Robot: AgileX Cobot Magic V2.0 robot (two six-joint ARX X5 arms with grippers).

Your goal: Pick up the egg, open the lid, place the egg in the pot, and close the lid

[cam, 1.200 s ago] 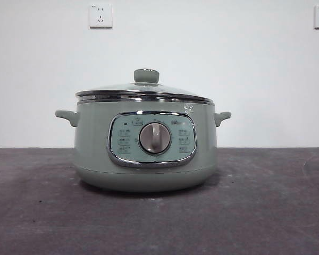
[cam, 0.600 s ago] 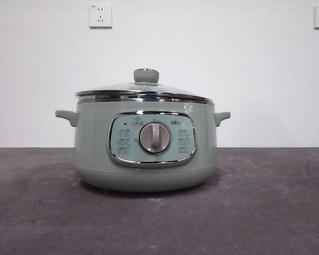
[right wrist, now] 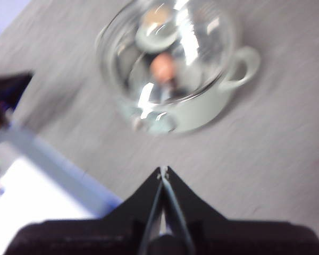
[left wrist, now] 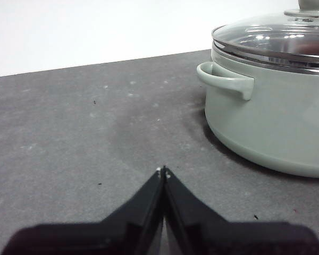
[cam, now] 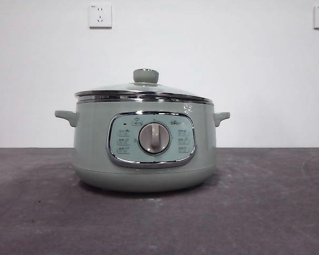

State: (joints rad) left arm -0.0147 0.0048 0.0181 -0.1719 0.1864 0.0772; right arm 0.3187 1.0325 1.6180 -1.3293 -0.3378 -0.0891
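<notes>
The sage-green pot [cam: 143, 159] stands mid-table with the glass lid [cam: 143, 89] closed on it. In the blurred right wrist view, from high above, the reddish-brown egg [right wrist: 162, 67] shows through the lid [right wrist: 196, 48], inside the pot [right wrist: 202, 114]. My right gripper [right wrist: 163, 170] is shut and empty, well above and off to one side of the pot. My left gripper [left wrist: 163, 171] is shut and empty, low over the table, apart from the pot [left wrist: 276, 122] and its side handle [left wrist: 226, 82]. No arm shows in the front view.
The dark grey table [cam: 266, 202] runs out on both sides of the pot. The right wrist view shows the table's edge [right wrist: 53, 164] and a dark shape [right wrist: 8, 87] beside it. A white wall with two sockets [cam: 100, 15] stands behind.
</notes>
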